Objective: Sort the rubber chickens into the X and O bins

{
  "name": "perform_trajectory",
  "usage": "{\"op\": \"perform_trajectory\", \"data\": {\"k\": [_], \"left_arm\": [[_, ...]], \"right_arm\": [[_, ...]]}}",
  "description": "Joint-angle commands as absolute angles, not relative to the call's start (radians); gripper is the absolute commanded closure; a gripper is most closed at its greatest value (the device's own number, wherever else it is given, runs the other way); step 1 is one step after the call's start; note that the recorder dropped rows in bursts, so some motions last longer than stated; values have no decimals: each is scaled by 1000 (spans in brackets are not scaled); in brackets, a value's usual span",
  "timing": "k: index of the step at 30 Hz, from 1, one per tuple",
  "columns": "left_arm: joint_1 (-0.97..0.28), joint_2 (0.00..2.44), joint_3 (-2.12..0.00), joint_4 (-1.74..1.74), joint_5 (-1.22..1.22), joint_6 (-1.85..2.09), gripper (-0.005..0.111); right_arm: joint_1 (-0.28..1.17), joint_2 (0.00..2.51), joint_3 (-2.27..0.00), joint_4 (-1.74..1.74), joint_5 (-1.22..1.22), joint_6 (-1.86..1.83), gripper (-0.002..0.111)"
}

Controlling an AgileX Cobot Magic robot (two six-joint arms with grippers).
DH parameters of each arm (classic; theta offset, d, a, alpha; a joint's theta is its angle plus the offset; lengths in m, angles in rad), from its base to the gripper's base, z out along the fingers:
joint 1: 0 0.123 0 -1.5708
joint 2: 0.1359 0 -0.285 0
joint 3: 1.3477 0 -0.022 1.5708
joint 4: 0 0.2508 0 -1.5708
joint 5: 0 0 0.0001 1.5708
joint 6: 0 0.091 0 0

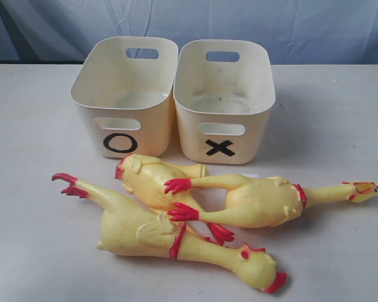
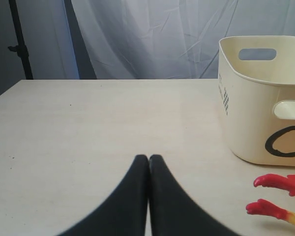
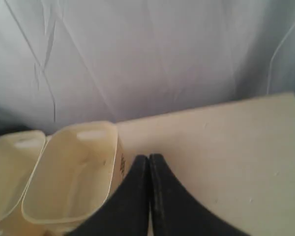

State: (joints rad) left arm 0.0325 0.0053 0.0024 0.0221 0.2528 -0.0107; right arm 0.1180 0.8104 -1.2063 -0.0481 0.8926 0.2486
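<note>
We see three pale-yellow rubber chickens with red feet, combs and neck bands, lying overlapped toward the table's near edge. Just behind them, by the far edge, are two cream bins side by side: O bin on the left, X bin on the right, both marks black. Left gripper and right gripper: fingers pressed together, holding nothing.
</note>
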Motion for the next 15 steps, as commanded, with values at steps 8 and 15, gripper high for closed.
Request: {"op": "perform_trajectory", "data": {"k": [8, 15], "left_arm": [[29, 0, 0, 21, 238, -15, 107], [29, 0, 0, 21, 238, -15, 107]], "right_arm": [[197, 1327, -1192, 244, 1221, -462, 109], [329, 1460, -1016, 13, 1221, -668, 85]]}}
